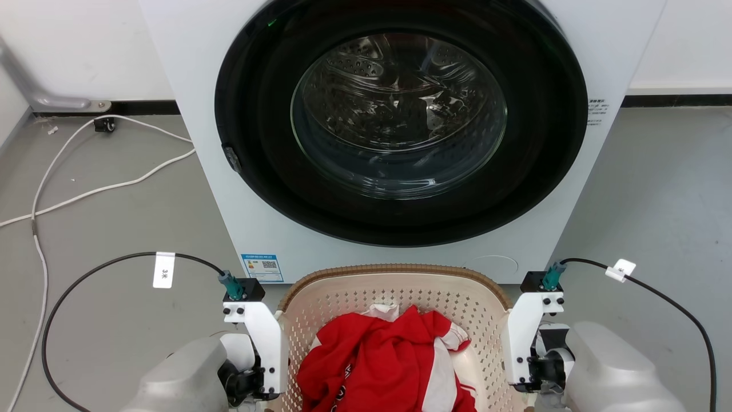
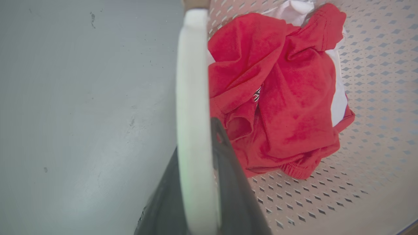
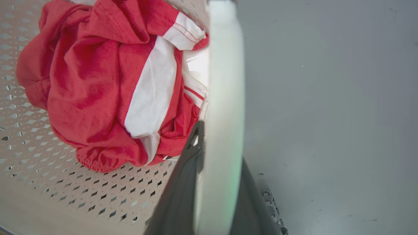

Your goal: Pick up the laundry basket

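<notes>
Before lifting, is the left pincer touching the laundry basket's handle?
Touching: the left wrist view shows the left pincer clamping its dark fingers on the white basket handle.

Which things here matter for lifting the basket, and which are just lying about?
Job: laundry basket; left gripper and right gripper, fingers astride its white handles.
Lying about: red clothes inside, washing machine, white cable.

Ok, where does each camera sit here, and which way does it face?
Head view: on the head, looking forward and down at the washing machine and the laundry basket; left forearm and right forearm flank the basket.
Left wrist view: on the left wrist, looking down the left gripper, fingers astride the basket's white handle.
Right wrist view: mirrored, right gripper astride the other handle.
Shared: all views show the red garment in the basket.
</notes>
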Robot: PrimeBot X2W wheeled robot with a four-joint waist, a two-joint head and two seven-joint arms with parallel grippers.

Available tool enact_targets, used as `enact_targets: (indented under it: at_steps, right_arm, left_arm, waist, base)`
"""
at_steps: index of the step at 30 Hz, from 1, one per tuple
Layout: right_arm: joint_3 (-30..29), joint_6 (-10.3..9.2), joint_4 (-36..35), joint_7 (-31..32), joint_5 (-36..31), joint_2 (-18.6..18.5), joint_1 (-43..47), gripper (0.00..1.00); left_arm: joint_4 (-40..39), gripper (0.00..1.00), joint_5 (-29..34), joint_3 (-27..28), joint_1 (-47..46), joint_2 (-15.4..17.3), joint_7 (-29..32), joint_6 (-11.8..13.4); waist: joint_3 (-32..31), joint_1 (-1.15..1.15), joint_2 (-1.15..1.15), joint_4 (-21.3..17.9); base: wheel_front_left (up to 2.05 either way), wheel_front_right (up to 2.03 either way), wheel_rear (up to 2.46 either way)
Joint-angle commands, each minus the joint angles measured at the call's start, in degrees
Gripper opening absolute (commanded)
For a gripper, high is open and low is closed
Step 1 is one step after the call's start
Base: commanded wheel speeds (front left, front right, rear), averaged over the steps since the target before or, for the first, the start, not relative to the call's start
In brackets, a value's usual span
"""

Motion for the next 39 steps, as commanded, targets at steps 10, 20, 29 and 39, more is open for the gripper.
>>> enact_targets:
  at_steps: [10,20,29,39]
  right_arm:
    - [-0.7,0.30,-0.3,0.8,-0.3,0.6,-0.1,0.00]
    - [-1.4,0.30,-0.3,0.9,-0.8,0.6,0.4,0.00]
    - [-2.1,0.30,-0.3,1.1,-1.3,0.6,0.4,0.00]
    - [-2.9,0.30,-0.3,1.2,-1.9,0.7,0.7,0.00]
  left_arm:
    - [-0.3,0.00,-0.4,-0.4,-0.4,-0.6,0.1,-0.3]
    - [-0.1,0.00,-0.6,-0.7,-0.5,-0.6,0.0,-0.3]
    - [-0.2,0.00,-0.7,-0.9,-0.6,-0.5,-0.1,-0.3]
    - [-0.3,0.00,-0.9,-1.1,-0.5,-0.5,-0.2,-0.3]
  waist:
    - [0.1,0.00,0.00,-0.1]
    - [0.1,0.00,0.00,0.0]
    - [0.2,0.00,0.00,0.0]
    - [0.1,0.00,0.00,0.1]
  base:
    - [0.00,0.00,0.00]
    - [0.00,0.00,0.00]
    - [0.00,0.00,0.00]
    - [0.00,0.00,0.00]
